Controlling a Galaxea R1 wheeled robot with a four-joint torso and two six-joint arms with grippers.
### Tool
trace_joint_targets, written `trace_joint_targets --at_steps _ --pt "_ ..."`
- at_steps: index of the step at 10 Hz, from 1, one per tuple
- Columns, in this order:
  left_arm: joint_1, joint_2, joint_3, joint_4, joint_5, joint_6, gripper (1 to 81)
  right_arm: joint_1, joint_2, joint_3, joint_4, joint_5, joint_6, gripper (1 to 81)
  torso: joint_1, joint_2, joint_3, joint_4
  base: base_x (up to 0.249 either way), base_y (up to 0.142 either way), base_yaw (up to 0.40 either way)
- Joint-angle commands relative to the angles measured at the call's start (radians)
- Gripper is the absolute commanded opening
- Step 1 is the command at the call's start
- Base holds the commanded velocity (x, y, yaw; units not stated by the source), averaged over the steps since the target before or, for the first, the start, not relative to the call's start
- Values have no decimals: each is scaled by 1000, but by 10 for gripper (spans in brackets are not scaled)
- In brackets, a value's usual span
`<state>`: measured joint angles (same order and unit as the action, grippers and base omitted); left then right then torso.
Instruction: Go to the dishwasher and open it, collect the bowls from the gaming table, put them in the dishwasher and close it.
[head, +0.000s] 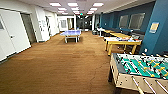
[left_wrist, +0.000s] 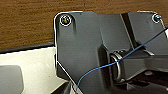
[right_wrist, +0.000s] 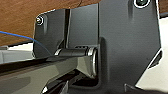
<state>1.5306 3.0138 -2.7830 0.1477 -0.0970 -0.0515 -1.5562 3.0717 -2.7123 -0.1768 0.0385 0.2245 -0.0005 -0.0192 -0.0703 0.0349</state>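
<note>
From the head view, the gaming table, its white tabletop edged in yellow, is standing just beyond the green foosball table, across the brown carpet. In both wrist views carpet is passing beneath; either claw's state cannot be told.

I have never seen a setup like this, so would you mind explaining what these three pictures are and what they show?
All three come from one wheeled robot with two arms. The wide picture is taken from a camera high on its head, looking down a long games room with brown carpet. A green table-football table stands close on the right, a white-topped table with a yellow edge beyond it, and a blue table-tennis table farther back. The other two pictures come from cameras on the wrists: the dark plate and the dark plate are parts of the robot itself, above carpet. Nothing can be seen held.
</note>
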Motion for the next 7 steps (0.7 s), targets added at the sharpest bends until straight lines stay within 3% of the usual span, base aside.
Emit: trace_joint_targets --at_steps 1,7 --pt "-43 10 10 -8 48 2 811 40 6 10 -7 -52 -5 811 1 0 0 0 133 0 0" --pt "-43 11 10 -11 48 2 811 40 6 10 -7 -52 -4 811 1 0 0 0 133 0 0"
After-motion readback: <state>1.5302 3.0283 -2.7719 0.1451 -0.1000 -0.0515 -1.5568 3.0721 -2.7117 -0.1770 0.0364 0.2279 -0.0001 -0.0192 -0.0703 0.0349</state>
